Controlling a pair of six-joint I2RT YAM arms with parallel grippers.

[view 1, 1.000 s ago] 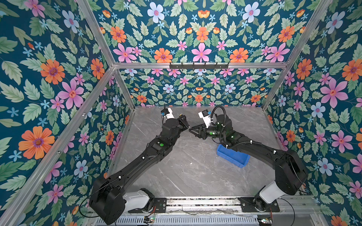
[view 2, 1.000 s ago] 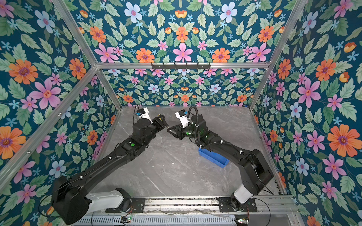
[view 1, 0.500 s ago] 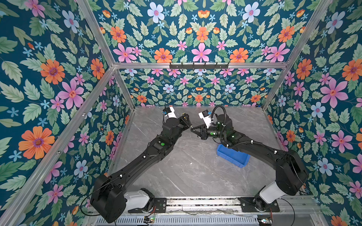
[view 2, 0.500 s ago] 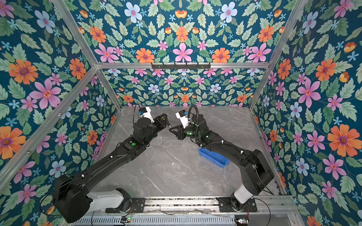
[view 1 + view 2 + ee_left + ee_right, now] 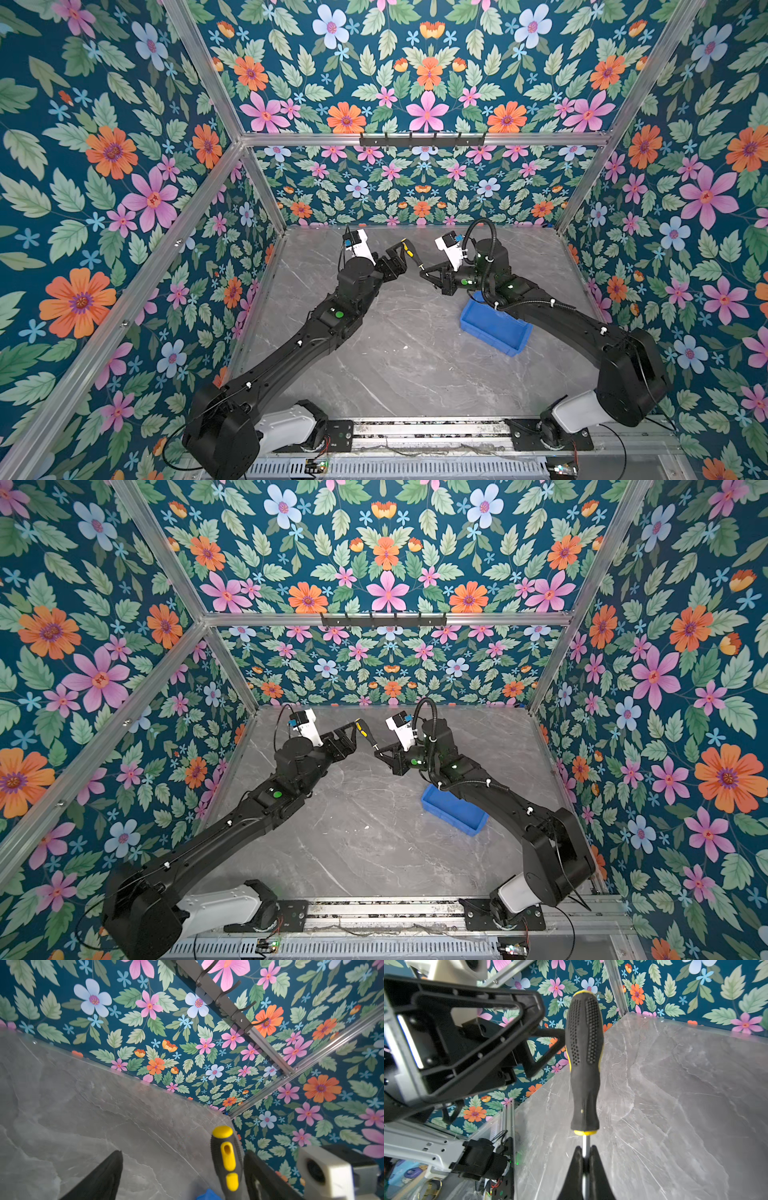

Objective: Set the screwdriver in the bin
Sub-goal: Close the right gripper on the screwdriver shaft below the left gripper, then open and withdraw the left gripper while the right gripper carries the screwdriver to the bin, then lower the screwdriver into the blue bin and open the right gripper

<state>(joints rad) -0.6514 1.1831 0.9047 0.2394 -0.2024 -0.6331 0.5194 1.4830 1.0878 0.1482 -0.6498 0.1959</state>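
The screwdriver hangs in the air over the far middle of the table, between my two grippers. My right gripper is shut on its thin metal shaft just below the black-and-yellow handle. My left gripper stands open around the handle. One finger is close beside the handle and the other is far off. The blue bin sits on the table under my right arm, which covers its far end.
Grey marble tabletop enclosed by floral walls on three sides. A black hook rail is fixed on the back wall. Both arm bases sit on the rail at the front edge.
My left gripper has opened and let go of the screwdriver handle. My right gripper has shut on the shaft. Both arms have drawn a little apart, the right one moving to the right with the screwdriver.
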